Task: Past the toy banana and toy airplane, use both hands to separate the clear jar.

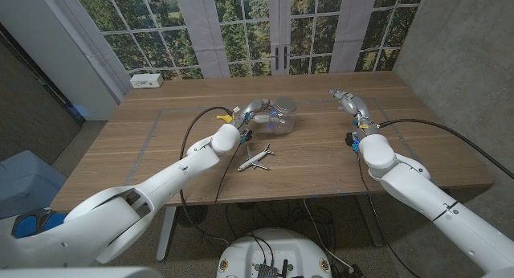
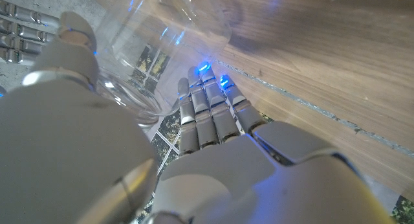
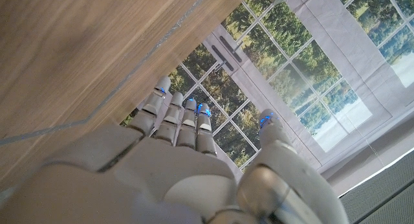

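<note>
Cupping the clear jar (image 1: pixel 278 117) alone, the left hand (image 1: pixel 255 112) risks shoving it across the surface (image 1: pixel 161 149), since the right hand (image 1: pixel 348 100) hovers open, well away.

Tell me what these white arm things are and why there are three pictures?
It's a robot with two arms ending in hands. One picture looks down from its head; the other two come from cameras on its wrists. On the wooden table lie a toy airplane, a clear jar and something yellow, likely the toy banana. The left hand is around the jar, with fingers beside the glass. The right hand is open, holding nothing, away from the jar.
</note>
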{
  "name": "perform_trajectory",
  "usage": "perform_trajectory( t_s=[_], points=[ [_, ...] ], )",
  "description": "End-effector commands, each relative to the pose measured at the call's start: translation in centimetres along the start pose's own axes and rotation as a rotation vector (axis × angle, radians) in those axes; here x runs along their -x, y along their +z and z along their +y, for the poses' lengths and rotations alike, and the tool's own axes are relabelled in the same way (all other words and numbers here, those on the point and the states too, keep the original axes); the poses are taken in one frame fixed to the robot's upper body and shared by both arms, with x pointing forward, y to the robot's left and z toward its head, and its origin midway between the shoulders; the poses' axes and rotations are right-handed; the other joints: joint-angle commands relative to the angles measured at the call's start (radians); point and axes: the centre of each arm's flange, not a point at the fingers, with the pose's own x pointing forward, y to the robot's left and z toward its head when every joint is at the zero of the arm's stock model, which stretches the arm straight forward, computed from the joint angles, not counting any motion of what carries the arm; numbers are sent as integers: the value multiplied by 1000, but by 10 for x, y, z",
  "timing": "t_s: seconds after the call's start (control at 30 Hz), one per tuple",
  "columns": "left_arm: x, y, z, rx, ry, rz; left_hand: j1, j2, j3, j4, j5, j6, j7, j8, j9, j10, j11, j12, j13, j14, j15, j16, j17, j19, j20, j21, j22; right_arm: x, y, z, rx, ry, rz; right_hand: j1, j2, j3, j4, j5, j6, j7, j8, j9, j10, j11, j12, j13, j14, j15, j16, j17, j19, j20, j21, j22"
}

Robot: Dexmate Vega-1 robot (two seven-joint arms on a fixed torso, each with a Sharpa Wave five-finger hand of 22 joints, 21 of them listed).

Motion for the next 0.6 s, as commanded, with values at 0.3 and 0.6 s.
perform_trajectory(
  t_s=[0.3, 0.6],
  points=[
    [7, 7, 0, 19, 48, -45, 326, 308, -14, 4, 7, 300, -229, 295, -13, 347, -257, 56, 187, 12, -185, 4, 5, 7, -11, 3, 5, 9, 44, 17, 180, 18, 16, -19, -19, -21, 7, -9, -15, -1, 1, 6, -9, 3, -6, 8, -11, 10, -1, 10, 6, 17, -6, 3],
    [8, 9, 0, 20, 45, -50, 330, 309, -19, 6, 7, 307, -227, 290, -21, 350, -258, 49, 181, 13, -185, 3, 5, 10, -13, 2, 5, 10, 57, 24, 253, 35, 9, -29, -30, -33, 9, -14, -24, 5, 2, 7, -21, 4, -8, 11, -26, 9, -7, 13, -1, 28, -15, 3]
  ],
)
